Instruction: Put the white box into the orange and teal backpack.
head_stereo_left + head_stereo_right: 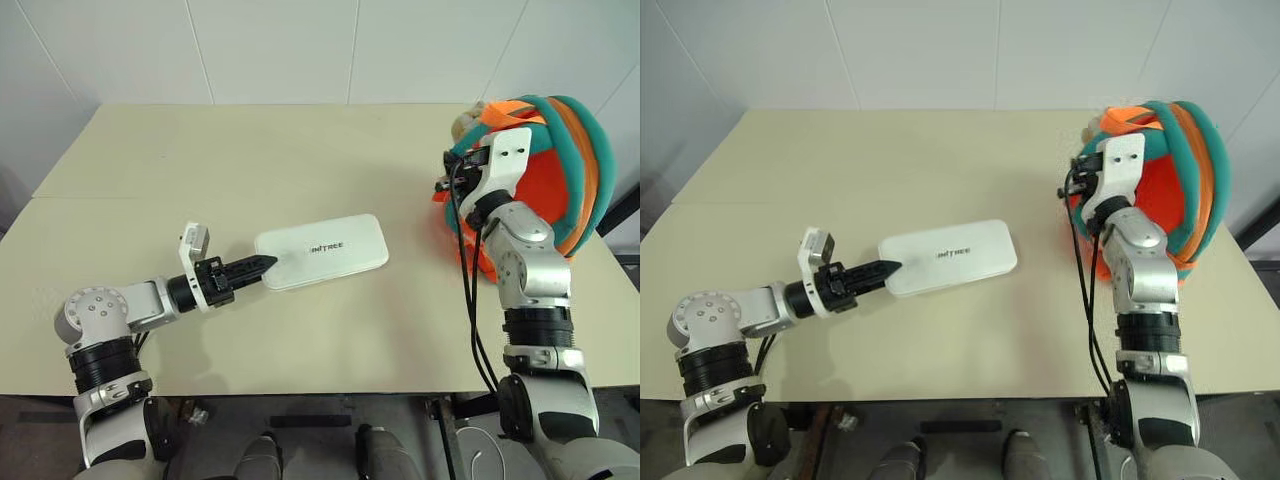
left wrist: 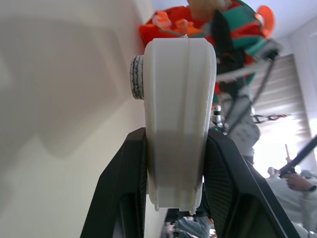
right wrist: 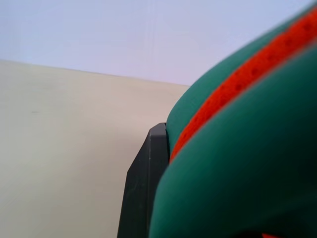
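You had the white box (image 1: 322, 251) held flat above the table (image 1: 200, 170), near the middle, its long axis running from your left gripper (image 1: 262, 266) toward the orange and teal backpack (image 1: 560, 170). The left gripper was clamped on the near end of the box; the left wrist view showed the white edge pinched between the two black fingers (image 2: 119, 198). So the box was grasped and, as far as the shadow showed, already lifted off the table.

The backpack stood upright at the far right of the table, well apart from the box. Your right gripper (image 3: 163, 163) was at the backpack's left side, up among the teal padded straps (image 3: 247, 178). The right wrist view showed one black finger (image 3: 143, 188) against teal padding with an orange strip running through it; the padding hid the other finger, but you looked to be gripping the strap there.

My read: grasp on both items done, roughly the first third. Left to do: open or hold the backpack's mouth, carry the box across, slide it inside, let go. Whether the opening was unzipped you could not tell from these views.
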